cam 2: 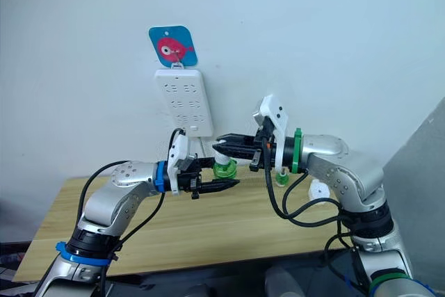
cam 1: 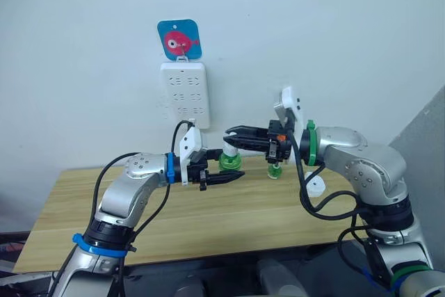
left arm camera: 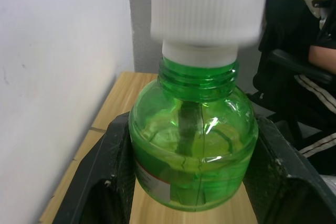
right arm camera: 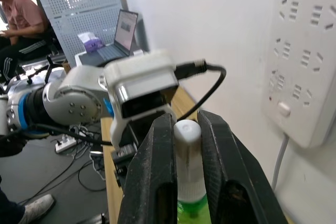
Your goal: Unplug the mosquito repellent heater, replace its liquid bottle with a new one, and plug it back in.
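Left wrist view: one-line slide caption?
Left gripper fingers flank a green liquid bottle with a white ribbed cap.

Green clear bottle [left arm camera: 193, 156] w/ white ribbed cap [left arm camera: 206, 6]. Claw fingers [right arm camera: 157, 182] black. Power strip [cam 1: 185, 93] white; card above [cam 1: 179, 39] blue w/ pink fish. Worktop [cam 1: 139, 231] light wood grain. Wall [cam 1: 83, 46] white.

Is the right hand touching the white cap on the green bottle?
Touching. The right wrist view shows the right hand with both fingers pressed against the sides of the white cap above the green bottle.
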Tool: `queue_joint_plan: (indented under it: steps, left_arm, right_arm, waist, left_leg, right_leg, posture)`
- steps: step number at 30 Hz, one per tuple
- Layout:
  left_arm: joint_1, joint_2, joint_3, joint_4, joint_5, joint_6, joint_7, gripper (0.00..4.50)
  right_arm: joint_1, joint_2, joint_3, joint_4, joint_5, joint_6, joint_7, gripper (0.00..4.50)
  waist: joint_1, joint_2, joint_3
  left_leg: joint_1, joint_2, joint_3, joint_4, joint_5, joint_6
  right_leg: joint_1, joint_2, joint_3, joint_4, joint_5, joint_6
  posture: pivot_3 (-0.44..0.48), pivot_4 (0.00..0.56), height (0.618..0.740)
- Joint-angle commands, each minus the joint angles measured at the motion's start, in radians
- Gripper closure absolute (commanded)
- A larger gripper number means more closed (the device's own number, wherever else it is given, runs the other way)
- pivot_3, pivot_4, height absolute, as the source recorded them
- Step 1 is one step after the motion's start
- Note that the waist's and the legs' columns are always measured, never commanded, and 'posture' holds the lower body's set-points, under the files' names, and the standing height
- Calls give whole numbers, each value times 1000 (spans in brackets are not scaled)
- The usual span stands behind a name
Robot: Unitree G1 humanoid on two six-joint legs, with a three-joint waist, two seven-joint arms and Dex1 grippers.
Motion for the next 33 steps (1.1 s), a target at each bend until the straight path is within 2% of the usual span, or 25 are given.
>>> queue_joint_plan:
  steps: [1, 8, 11, 13, 16, 19, 24, 29, 33]
  left_arm:
    - [5, 8, 3, -32, 1, -7, 1, 2190]
    - [41, 27, 30, 1, 19, -27, 26, 2190]
    - [91, 57, 64, 24, 38, -49, 44, 2190]
    - [122, 79, 75, 18, 43, -60, 41, 2190]
    - [172, 105, 91, -4, 43, -65, 41, 2190]
    - [211, 120, 104, -37, 37, -59, 52, 2190]
    - [263, 135, 114, -99, 24, -37, 66, 2190]
    - [296, 160, 134, -151, 16, -5, 73, 2190]
    - [319, 180, 150, -194, -2, 28, 84, 2190]
  right_arm:
    - [-50, -5, -67, -16, 25, -40, 2, 4224]
    - [-20, -70, -117, -36, -11, -66, -29, 4224]
    - [193, -39, -72, -19, -202, -256, -140, 4224]
    - [287, -13, -28, 7, -306, -369, -186, 4224]
    - [409, 44, 49, 95, -476, -551, -271, 4224]
    - [471, 111, 83, 209, -576, -674, -348, 4224]
    - [459, 211, 101, 456, -669, -816, -427, 4224]
    - [372, 262, 88, 738, -732, -938, -494, 4224]
    - [334, 284, 84, 890, -756, -1008, -507, 4224]
  waist:
    - [0, 0, 0]
    - [3, 1, 1]
    - [9, 0, 0]
    - [11, 3, 4]
    - [11, 7, 9]
    - [18, 7, 21]
    - [30, 6, 41]
    - [43, 5, 69]
    - [52, 4, 86]
  left_leg:
    - [0, 0, 0, 0, 0, 0]
    - [0, 0, 0, 0, 0, 0]
    - [1, 0, 0, -2, 0, 0]
    - [2, 1, 2, -5, 0, 0]
    - [1, 1, 5, -6, 0, 0]
    - [2, 1, 5, -6, 0, 0]
    - [3, 1, 5, -6, 0, 0]
    - [4, 2, 6, -6, 1, 0]
    - [3, 2, 4, -7, 0, 0]
  right_leg:
    - [0, 0, 0, 0, 0, 0]
    - [0, 0, 0, 0, 0, 0]
    - [1, 0, 0, -1, 0, 0]
    - [1, 0, 1, -3, -1, -1]
    - [-2, 0, 5, -3, -1, -1]
    - [-2, 0, 4, -2, -1, -1]
    - [-1, 0, 5, -2, -1, -1]
    - [-1, 0, 5, -2, -1, -1]
    - [-1, 0, 4, -1, 0, -3]
  posture:
    - [-132, 51, 740]
    - [-134, 67, 740]
    - [-135, 84, 740]
    - [-130, 97, 740]
    - [-122, 109, 740]
    - [-114, 124, 740]
    - [-100, 157, 740]
    - [-82, 180, 740]
    - [-67, 189, 740]
